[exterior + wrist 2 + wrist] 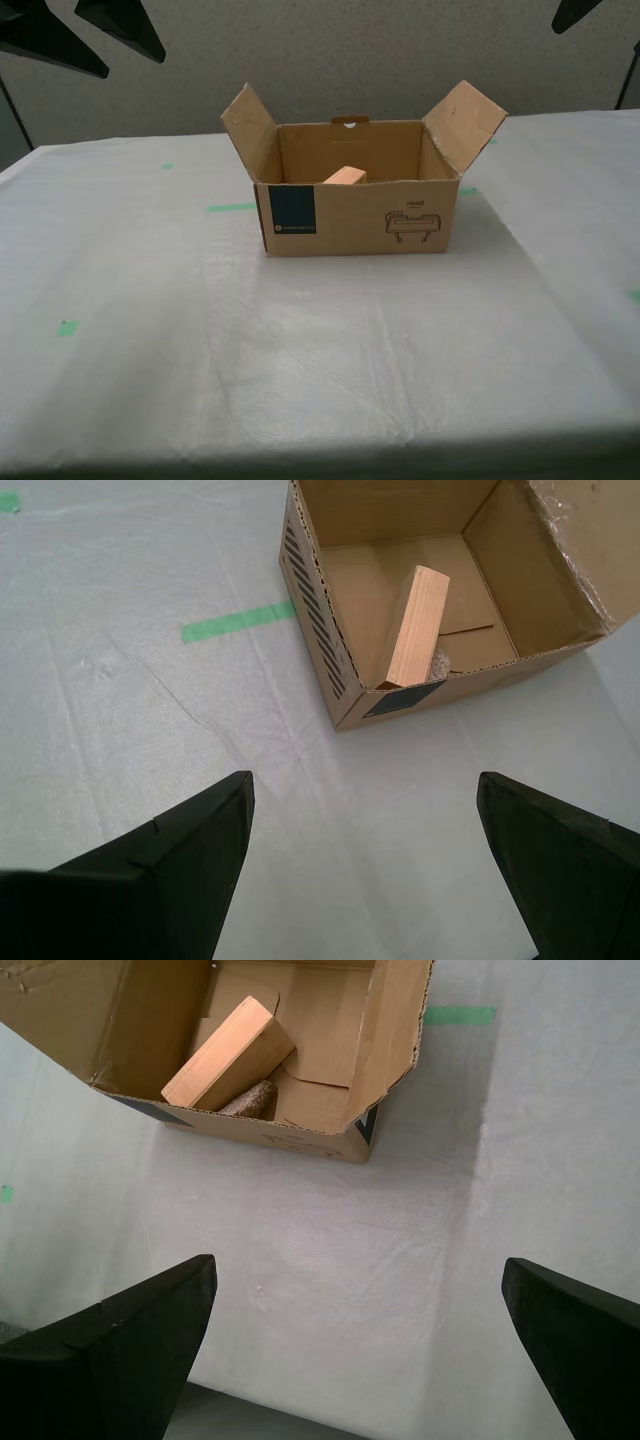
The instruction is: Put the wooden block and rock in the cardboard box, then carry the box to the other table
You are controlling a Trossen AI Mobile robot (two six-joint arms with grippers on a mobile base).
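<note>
— What's the biggest thing in front of you?

— The worktop (330, 350), wide and covered in a wrinkled whitish-grey sheet, with small green tape marks (230, 207) stuck on it here and there.

— And on it?

— The cardboard box (360, 215) stands toward the far middle of the worktop in the exterior view, top open, its side flaps splayed up and outward. A dark blue square label (292, 212) and a line drawing (413, 223) face the camera.

— Anything inside?

— The wooden block (415, 625) lies in it, tilted, one end low behind the front wall while its far end peeks over the rim in the exterior view. The rock (250, 1100) sits on the box floor, tucked just beside and partly under the block's low side; only a bit of it shows.

— And the robot's tools?

— The first tool (360, 1345) hangs above bare sheet, near the box but apart from it, its dark fingers (130, 1350) spread wide with nothing between them. The second tool (365, 855) is the same: fingers (170, 860) wide apart, empty, over the sheet just short of the box's corner.
</note>
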